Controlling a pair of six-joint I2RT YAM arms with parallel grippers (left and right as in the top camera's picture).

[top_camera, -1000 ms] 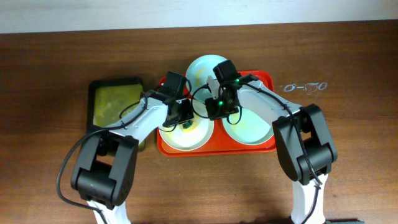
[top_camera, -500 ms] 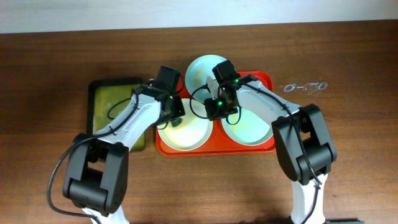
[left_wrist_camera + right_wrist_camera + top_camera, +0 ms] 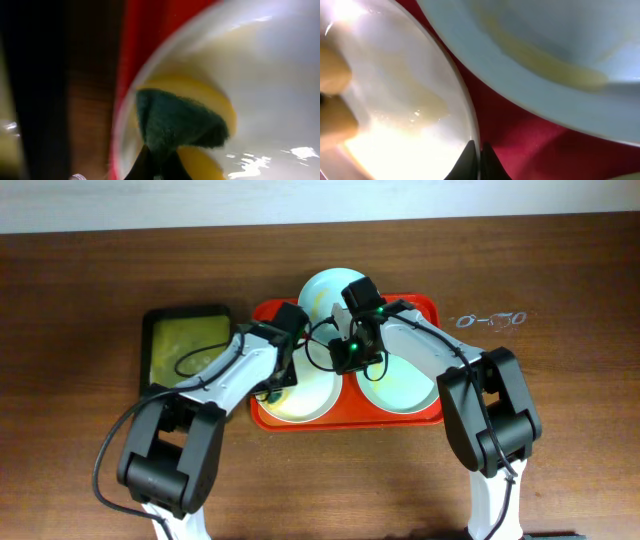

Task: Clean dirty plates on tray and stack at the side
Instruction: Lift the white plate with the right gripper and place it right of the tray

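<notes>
The red tray (image 3: pixel 430 308) holds three plates: a cream-white one (image 3: pixel 305 400) at front left, a mint-green one (image 3: pixel 405 385) at front right, and a mint-green one (image 3: pixel 322 288) at the back. My left gripper (image 3: pixel 280 380) is shut on a green and yellow sponge (image 3: pixel 175 122), pressed onto the cream plate (image 3: pixel 270 75) near its left rim. My right gripper (image 3: pixel 345 360) is shut on the cream plate's right rim (image 3: pixel 395 100), fingertips (image 3: pixel 479 155) pinching the edge. The back mint plate (image 3: pixel 545 40) shows a yellowish smear.
A smaller black tray (image 3: pixel 185 345) with a yellow-green inside lies left of the red tray on the brown wooden table. The left arm reaches over the red tray's left half, the right arm over its right half. The red tray floor (image 3: pixel 520 135) shows between the plates.
My left gripper has moved the sponge over the cream plate, first towards the back left, then to the plate's left edge. The right gripper has kept still on the rim.
</notes>
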